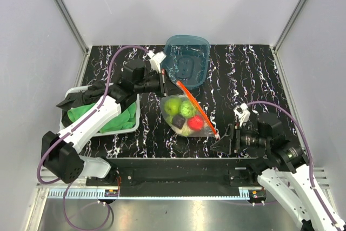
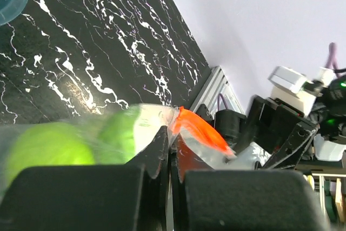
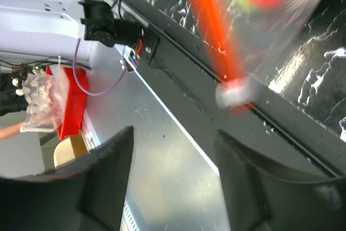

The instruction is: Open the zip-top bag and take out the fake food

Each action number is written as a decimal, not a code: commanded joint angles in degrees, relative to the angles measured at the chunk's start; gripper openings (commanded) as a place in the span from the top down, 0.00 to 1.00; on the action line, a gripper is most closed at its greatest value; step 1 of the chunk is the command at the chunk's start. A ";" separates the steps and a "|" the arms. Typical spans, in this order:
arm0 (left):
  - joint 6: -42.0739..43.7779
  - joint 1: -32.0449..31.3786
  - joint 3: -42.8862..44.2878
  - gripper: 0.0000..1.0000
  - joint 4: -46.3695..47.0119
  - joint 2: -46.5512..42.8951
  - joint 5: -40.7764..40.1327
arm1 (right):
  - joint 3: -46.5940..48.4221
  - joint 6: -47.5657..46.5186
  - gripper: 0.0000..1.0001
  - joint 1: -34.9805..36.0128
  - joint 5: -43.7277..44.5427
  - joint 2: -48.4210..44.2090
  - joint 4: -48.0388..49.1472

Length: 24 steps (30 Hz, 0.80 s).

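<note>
The zip-top bag (image 1: 184, 114) is stretched over the table's middle, its orange-red zip strip (image 1: 195, 104) running diagonally. Inside it I see the fake food: a green apple (image 1: 173, 105), a green ridged piece (image 1: 187, 107), a red piece (image 1: 196, 123) and a small dark piece (image 1: 178, 121). My left gripper (image 1: 165, 80) is shut on the bag's far corner at the strip; in the left wrist view its gripper (image 2: 172, 145) pinches plastic beside the orange strip (image 2: 203, 131). My right gripper (image 1: 220, 143) is open just short of the strip's near end, with the white slider (image 3: 233, 92) beyond its fingertips (image 3: 125, 133).
A teal translucent tub (image 1: 187, 58) stands just behind the left gripper. A white tray (image 1: 135, 123) with green cloth (image 1: 121, 117) and dark cloth sits at the left. The table's front edge rail (image 1: 178, 162) lies right below the right gripper.
</note>
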 commanded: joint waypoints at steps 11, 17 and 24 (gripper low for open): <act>3.41 -1.56 -6.56 1.00 8.86 -2.31 11.96 | 21.80 -17.84 0.16 0.28 17.59 24.06 -2.32; 2.27 -2.00 -4.81 1.00 10.27 -0.82 12.75 | 21.46 -18.91 0.36 0.28 9.01 32.15 0.92; 2.01 -2.09 -4.54 1.00 10.53 -0.64 12.76 | 17.24 -18.20 0.38 0.28 7.23 32.16 8.39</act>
